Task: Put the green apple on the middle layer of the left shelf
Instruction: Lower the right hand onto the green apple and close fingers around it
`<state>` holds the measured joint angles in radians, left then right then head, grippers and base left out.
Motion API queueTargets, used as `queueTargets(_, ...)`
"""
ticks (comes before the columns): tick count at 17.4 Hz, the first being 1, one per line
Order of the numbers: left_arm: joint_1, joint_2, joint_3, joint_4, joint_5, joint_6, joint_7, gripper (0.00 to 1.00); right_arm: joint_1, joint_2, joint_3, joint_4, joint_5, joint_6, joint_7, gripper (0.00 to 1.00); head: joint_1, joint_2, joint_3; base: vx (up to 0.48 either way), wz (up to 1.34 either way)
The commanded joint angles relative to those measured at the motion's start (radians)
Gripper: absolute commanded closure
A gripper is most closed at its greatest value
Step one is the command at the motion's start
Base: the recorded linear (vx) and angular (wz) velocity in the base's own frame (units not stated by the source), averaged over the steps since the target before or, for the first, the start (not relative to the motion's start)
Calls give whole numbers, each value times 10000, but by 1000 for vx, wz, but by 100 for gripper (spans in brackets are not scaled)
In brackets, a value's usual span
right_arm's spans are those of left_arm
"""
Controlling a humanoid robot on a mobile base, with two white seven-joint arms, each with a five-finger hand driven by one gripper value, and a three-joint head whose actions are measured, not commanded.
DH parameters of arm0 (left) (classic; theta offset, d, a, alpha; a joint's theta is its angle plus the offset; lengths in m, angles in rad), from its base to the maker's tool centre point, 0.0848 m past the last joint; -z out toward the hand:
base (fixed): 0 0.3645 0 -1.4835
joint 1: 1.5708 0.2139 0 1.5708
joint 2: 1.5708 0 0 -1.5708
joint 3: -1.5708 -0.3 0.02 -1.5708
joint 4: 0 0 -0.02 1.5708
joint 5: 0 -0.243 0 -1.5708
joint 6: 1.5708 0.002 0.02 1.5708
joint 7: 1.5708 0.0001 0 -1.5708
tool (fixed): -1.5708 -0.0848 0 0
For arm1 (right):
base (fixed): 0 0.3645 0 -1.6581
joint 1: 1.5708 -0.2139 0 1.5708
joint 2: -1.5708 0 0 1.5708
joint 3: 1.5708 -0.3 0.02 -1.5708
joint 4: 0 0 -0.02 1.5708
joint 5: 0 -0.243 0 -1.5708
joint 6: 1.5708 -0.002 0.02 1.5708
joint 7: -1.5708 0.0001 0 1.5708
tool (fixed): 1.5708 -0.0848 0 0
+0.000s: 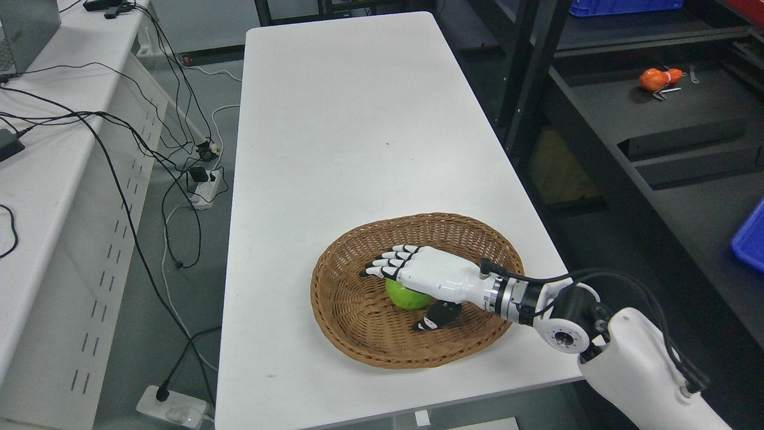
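Note:
A green apple [407, 295] lies in the middle of a round wicker basket [358, 334] near the front of the white table [352, 131]. My right hand [401, 294] comes in from the lower right and hovers palm down right over the apple, hiding its top. The fingers [391, 260] stretch out flat past the apple's far side, and the thumb [436, 316] sticks out on the near side. The hand is open and does not grip the apple. My left arm is out of the picture.
A dark metal shelf unit [656, 113] stands to the right of the table, with an orange object [658, 79] on one layer and blue bins [751, 239] at its edges. On the left, a white bench [54, 197] trails cables down to power strips [203, 194] on the floor.

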<state>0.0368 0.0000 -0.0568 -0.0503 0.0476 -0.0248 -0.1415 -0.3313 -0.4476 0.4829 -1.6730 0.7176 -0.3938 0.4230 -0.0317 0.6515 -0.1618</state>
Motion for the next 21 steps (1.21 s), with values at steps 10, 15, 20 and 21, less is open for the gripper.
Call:
queueTargets(10, 0, 175, 0, -3, 0, 3, 4, 0, -506, -525, 187, 486, -212, 502, -42, 10, 0, 0, 0, 0, 0)
queueTargets(15, 0, 175, 0, -3, 0, 3, 4, 0, -460, -739, 172, 486, -212, 59, 35, 20, 0, 0, 0, 0, 0)
queueTargets(20, 0, 175, 0, -3, 0, 3, 4, 0, -399, -755, 157, 486, -182, -4, 20, 26, 0, 0, 0, 0, 0)
queueTargets(21, 0, 175, 0, -3, 0, 3, 4, 0, -399, -755, 66, 470, -181, 11, 19, 32, 0, 0, 0, 0, 0)
